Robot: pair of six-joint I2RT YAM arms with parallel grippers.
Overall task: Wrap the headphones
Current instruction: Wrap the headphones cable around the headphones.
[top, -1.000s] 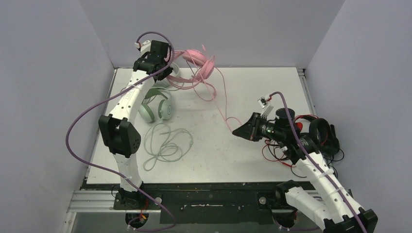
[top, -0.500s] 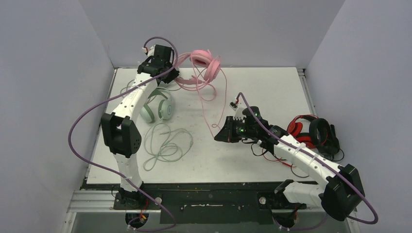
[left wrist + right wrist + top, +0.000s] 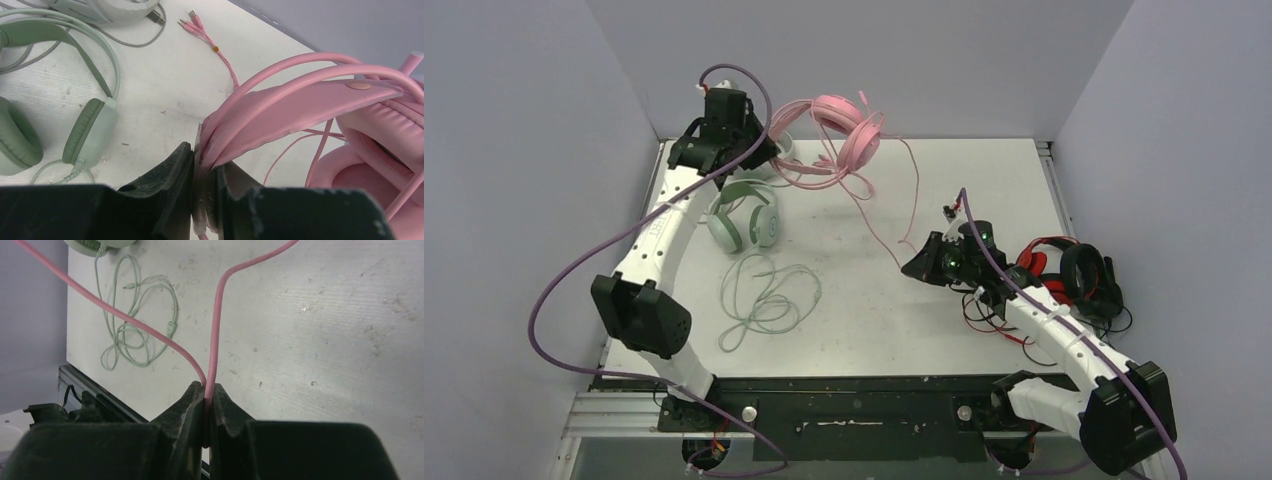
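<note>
Two grippers, both on the pink headset (image 3: 852, 128). Left gripper (image 3: 202, 167) is narrow, jaws clamped on its padded headband. The cups hang just right of the fingers, held up above the table (image 3: 964, 180). Right gripper (image 3: 206, 390) is nearly closed, pinching the pink cable (image 3: 216, 325). Two strands run up and away from the fingertips. Mint green headset (image 3: 55, 125) lies flat on the table to the left of the left gripper, apart from it. Grey-white headset (image 3: 100, 7) is further ahead-left, only partly in view. Pink plugs (image 3: 192, 22) rest on the table ahead of the left fingers. Mint cable (image 3: 135, 335) lies in a loose coil ahead-left of the right gripper. Red-and-black headset (image 3: 1069, 272) sits behind the right gripper, beside its arm.
</note>
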